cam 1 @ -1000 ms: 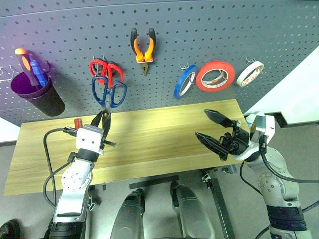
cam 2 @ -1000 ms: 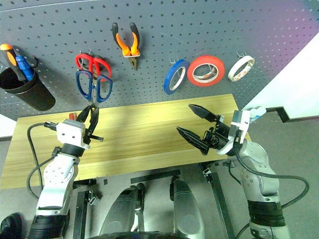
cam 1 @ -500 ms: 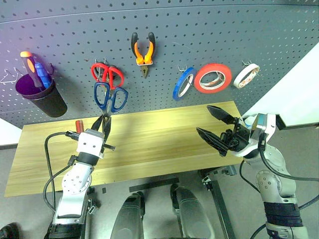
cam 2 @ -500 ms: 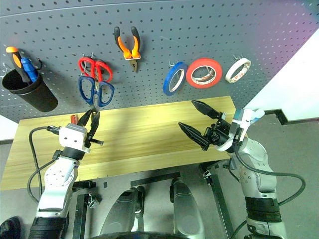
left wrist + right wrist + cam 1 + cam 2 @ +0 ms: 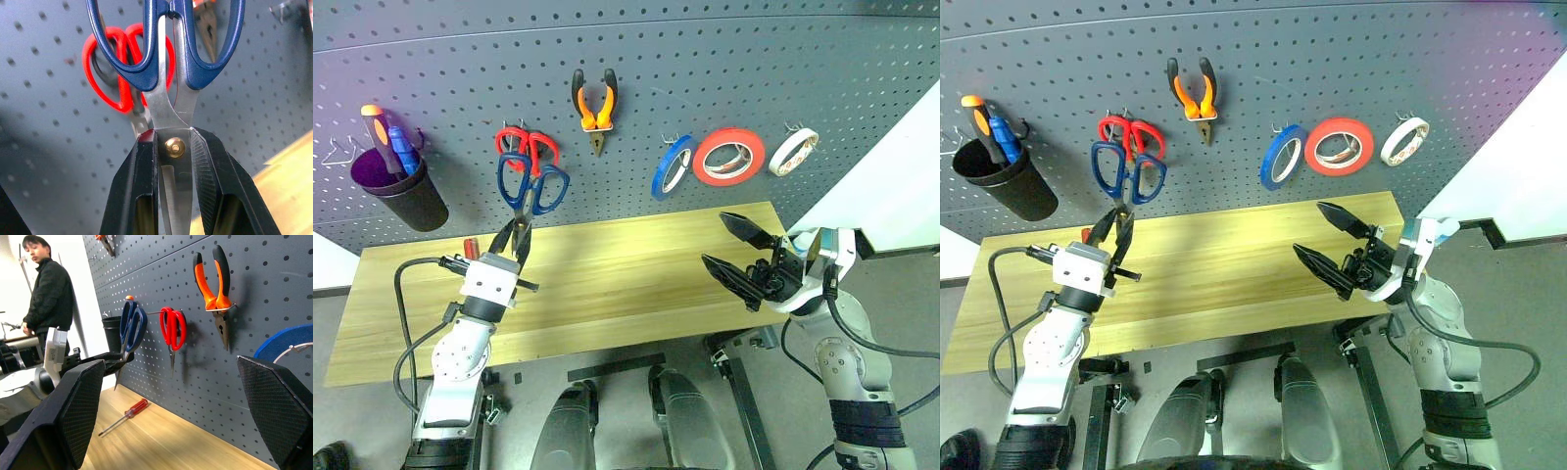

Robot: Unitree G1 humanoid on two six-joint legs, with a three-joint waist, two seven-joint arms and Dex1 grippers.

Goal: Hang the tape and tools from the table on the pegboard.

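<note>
On the pegboard (image 5: 724,69) the blue tape (image 5: 674,164) and pliers (image 5: 594,101) already hang, the left fingers (image 5: 517,238) clamp blue-handled scissors (image 5: 530,183) at its ten o'clock, the right fingers (image 5: 736,253) gape empty, and the red screwdriver (image 5: 123,415) waits on the worktop (image 5: 626,274).

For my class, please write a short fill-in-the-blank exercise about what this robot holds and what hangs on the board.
1. The left pincer is shut on the blades of the ____-handled scissors.
2. The pliers hang on the pegboard with their tips pointing ____.
3. The small screwdriver with the red handle lies on the ____.
4. The right pincer holds ____.

Missing words: blue; down; table; nothing
</note>
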